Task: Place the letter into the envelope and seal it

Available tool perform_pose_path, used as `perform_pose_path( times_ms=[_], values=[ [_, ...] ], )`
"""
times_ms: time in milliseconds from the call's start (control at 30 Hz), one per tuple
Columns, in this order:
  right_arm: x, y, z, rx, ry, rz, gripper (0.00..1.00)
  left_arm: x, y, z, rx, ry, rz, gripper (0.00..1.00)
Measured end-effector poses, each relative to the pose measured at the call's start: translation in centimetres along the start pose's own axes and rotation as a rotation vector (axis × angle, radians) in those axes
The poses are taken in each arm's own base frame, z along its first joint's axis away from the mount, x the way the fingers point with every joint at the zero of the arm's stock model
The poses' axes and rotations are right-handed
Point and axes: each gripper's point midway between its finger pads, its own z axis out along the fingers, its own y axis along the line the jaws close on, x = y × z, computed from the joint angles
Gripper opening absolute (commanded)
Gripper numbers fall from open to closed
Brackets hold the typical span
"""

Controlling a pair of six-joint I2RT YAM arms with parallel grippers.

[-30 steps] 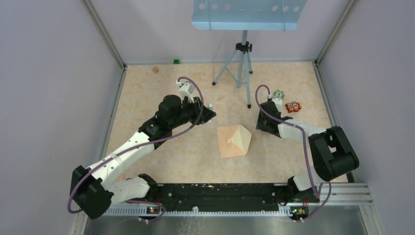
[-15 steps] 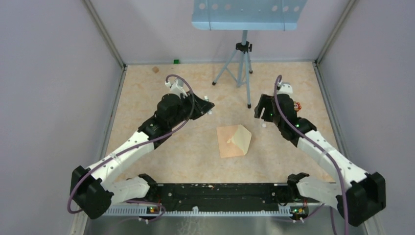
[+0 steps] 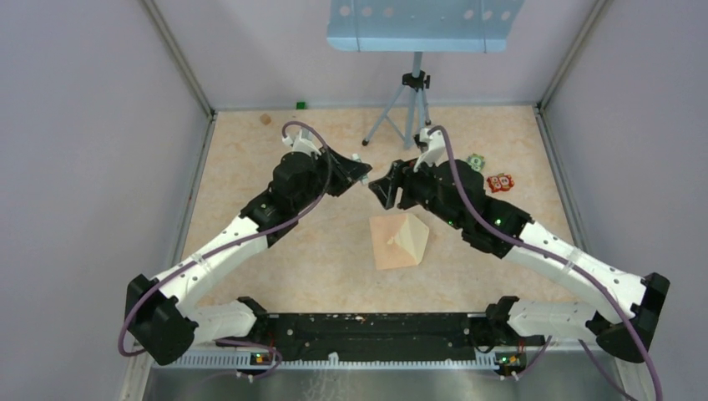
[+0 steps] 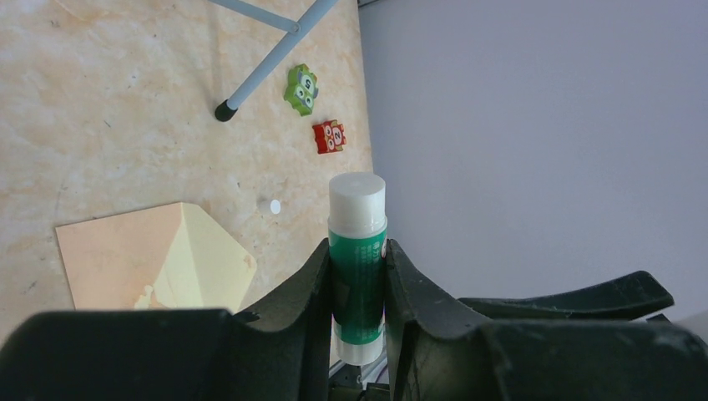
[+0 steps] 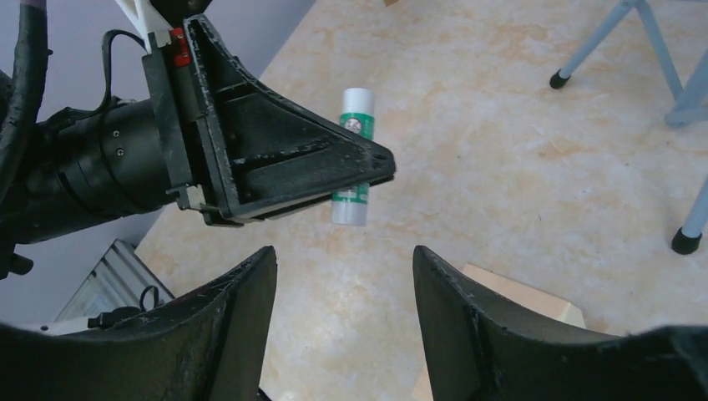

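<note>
Table (image 3: 250, 167): right arm has swung in from the far right. Right gripper (image 5: 341, 251) jaws wide, empty, now facing left gripper (image 3: 361, 171), which stays clamped on glue stick (image 4: 357, 284), held aloft. Envelope (image 3: 386, 242) centre, nearer than both. Cream open flap on its right side, unsure if letter tucked in. Likely right gripper grasping the uncapped stick next, ahead of sealing

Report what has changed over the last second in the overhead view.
The right gripper swung left from beside the small toys to the table centre. It is open and now faces the left gripper, which edged toward the far side, shut on the green-and-white glue stick. The pinkish-tan paper envelope and its open cream flap stayed put.
</note>
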Motion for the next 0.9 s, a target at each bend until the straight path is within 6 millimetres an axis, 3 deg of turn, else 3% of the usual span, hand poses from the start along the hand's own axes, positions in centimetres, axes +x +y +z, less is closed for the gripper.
perform_pose_path(
  times_ms=[133,400,500,700,900],
  values=[
    [0.7,1.6,1.4,0.009,0.023,-0.038,0.56,0.3,-0.4,0.0,0.007,0.005,-0.009,0.00],
    [2.6,1.1,3.5,0.081,0.064,-0.097,0.49,0.1,-1.0,-0.1,0.018,0.002,-0.019,0.00],
    [2.6,0.9,3.6,0.087,0.063,-0.109,0.41,0.2,-1.0,-0.1,0.018,0.002,-0.021,0.00],
    [1.9,1.1,4.2,0.088,0.035,-0.122,0.39,0.2,-1.1,-0.1,0.020,0.006,-0.021,0.00],
    [2.3,1.1,4.9,0.091,0.045,-0.147,0.36,0.1,-1.4,-0.4,0.030,0.002,-0.018,0.00]
  ],
)
